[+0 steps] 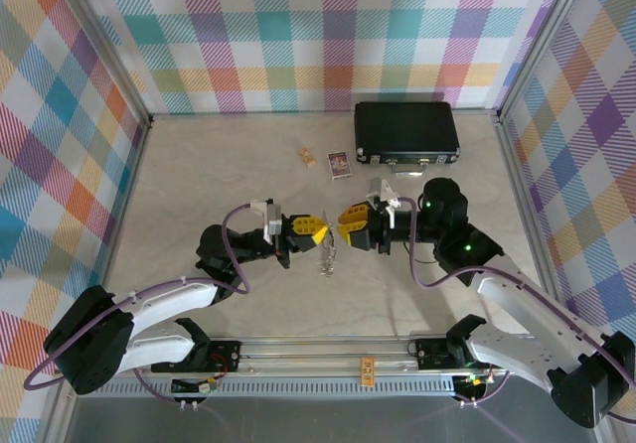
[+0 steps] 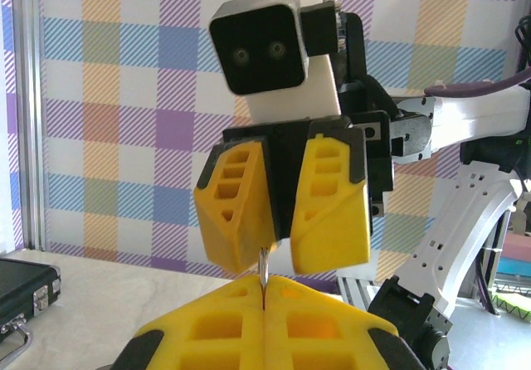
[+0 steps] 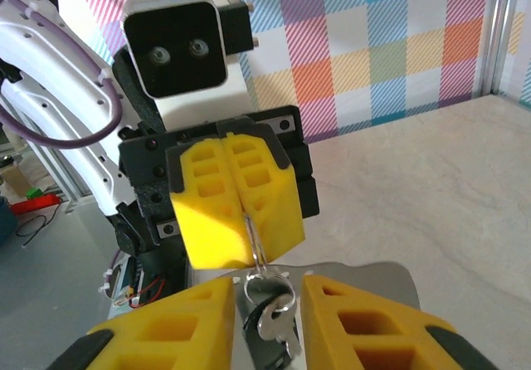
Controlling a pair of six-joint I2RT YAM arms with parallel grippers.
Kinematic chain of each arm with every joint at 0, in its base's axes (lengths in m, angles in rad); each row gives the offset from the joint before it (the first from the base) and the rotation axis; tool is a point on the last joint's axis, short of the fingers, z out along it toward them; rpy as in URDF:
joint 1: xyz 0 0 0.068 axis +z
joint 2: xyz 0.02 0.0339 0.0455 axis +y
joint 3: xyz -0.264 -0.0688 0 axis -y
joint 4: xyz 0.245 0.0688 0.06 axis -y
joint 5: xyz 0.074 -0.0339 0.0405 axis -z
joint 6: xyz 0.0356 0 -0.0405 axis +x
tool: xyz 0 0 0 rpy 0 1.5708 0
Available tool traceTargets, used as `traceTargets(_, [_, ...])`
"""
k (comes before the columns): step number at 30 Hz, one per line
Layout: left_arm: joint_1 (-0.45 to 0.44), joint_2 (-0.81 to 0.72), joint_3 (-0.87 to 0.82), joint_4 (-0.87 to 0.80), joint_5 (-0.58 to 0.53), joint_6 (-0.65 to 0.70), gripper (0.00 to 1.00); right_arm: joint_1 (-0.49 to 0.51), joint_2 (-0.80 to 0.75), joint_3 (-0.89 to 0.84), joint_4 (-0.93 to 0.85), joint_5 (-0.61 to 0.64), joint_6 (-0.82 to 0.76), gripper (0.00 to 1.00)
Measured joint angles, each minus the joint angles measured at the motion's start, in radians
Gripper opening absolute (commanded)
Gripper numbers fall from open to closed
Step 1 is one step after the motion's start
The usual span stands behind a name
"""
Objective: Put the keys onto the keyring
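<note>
I have one bench (image 1: 199,185) on the overhead camera, pale and marbled, with plaid walls around it. Two arms reach in from the near edge, the left arm (image 1: 169,309) and the right arm (image 1: 517,299). One black case (image 1: 406,130) with metal latches lies flat at the back right.

The two grippers meet nose to nose near the middle of the bench. The left gripper (image 1: 323,229) is pressed fully together, its yellow fingers (image 3: 236,204) pinching a thin wire loop. The right gripper (image 1: 342,220) stands partly apart. On its own wrist camera its yellow fingers (image 3: 357,320) sit either side of the metal without clamping it.

Two small things lie on the bench to the left of the case, just beside each other: a printed card (image 1: 340,165) and a tan scrap (image 1: 307,156).

I count one keyring (image 3: 255,241), a slim silver wire. Its top is caught in the left gripper's grip and the rest runs downward. The keys (image 3: 272,316) hang from its lower end, between the right gripper's fingers. They are silver with rounded heads and overlap each other, so I make out two at best and can't be sure of the count. From above, the bunch (image 1: 328,256) dangles below the gap between the two grippers.
</note>
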Motion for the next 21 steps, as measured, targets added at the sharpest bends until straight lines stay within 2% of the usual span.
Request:
traceTargets(11, [0.000,0.000,0.000,0.000,0.000,0.000,0.00,0.000,0.056,0.019,0.005,-0.041,0.001,0.20])
traceTargets(19, [0.000,0.000,0.002,-0.003,0.000,0.000,0.00,0.000,0.074,0.036,0.015,-0.066,0.000,0.23])
traceTargets(21, [0.000,0.000,0.002,-0.003,0.000,0.000,0.00,0.000,0.074,0.036,0.023,-0.069,0.000,0.20])
